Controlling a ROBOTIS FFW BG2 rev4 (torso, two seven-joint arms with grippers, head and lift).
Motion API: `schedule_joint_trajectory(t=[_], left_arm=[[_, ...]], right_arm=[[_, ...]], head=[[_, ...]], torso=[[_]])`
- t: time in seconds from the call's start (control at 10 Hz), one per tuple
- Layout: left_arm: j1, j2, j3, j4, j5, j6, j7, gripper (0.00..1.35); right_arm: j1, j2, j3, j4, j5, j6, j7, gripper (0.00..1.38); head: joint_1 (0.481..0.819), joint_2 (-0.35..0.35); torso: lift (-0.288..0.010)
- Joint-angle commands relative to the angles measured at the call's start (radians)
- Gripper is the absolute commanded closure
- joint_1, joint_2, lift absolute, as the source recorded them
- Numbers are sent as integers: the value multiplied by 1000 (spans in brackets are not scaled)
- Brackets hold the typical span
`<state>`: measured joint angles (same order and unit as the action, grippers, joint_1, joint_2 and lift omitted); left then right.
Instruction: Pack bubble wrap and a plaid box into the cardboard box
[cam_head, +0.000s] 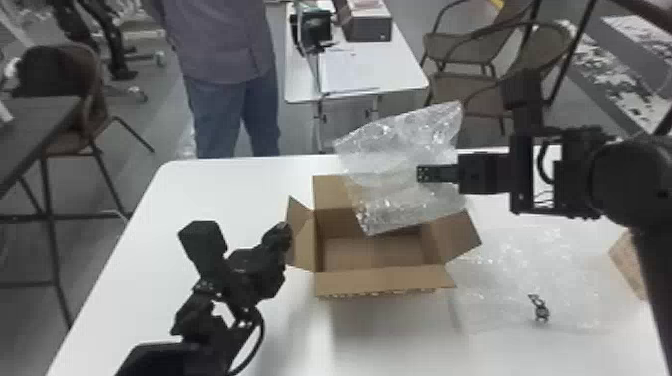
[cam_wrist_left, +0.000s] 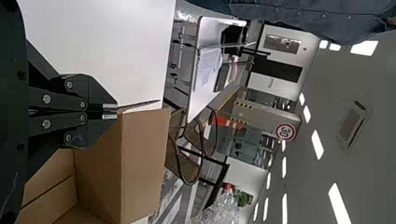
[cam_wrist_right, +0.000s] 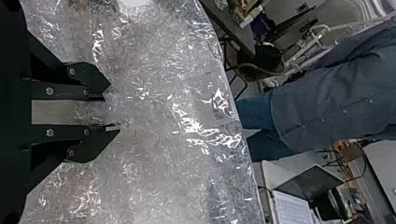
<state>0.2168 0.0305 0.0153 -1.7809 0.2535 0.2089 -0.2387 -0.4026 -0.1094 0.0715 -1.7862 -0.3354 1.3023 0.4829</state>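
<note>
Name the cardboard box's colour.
The cardboard box is plain brown; the head view shows it best.

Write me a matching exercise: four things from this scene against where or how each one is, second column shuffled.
Column one:
1. raised bubble wrap
2. cardboard box
3. left claw
4. clear sheet

Column two:
A. spread on the table, right of the box
B. by the box's left flap
C. in the air, at the right claw
D. open at the top, flaps outward

Right pairs: 1-C, 2-D, 3-B, 4-A
</note>
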Motion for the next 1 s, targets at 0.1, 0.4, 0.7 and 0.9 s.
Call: schedule_joint_trajectory(t=[0.1,0.4,0.7,0.9], left_arm=[[26,3,-31,-2,17,-62,87,1207],[62,31,-100,-2,69,-184,259,1207],[78,63,-167,-2,107,-249,377,1207],[76,63,-172,0,110,-247,380,1207]], right_arm=[[-4,17,4,11,61,-3,29,995],[-13,19,25,54,61,-18,54,995],[-28,23,53,116,67,-34,59,995],[-42,63,87,226,76,-86,83,995]], head=[[695,115],[695,132],[695,144],[695,150]], torso=[[-73],[-73],[-73],[-73]])
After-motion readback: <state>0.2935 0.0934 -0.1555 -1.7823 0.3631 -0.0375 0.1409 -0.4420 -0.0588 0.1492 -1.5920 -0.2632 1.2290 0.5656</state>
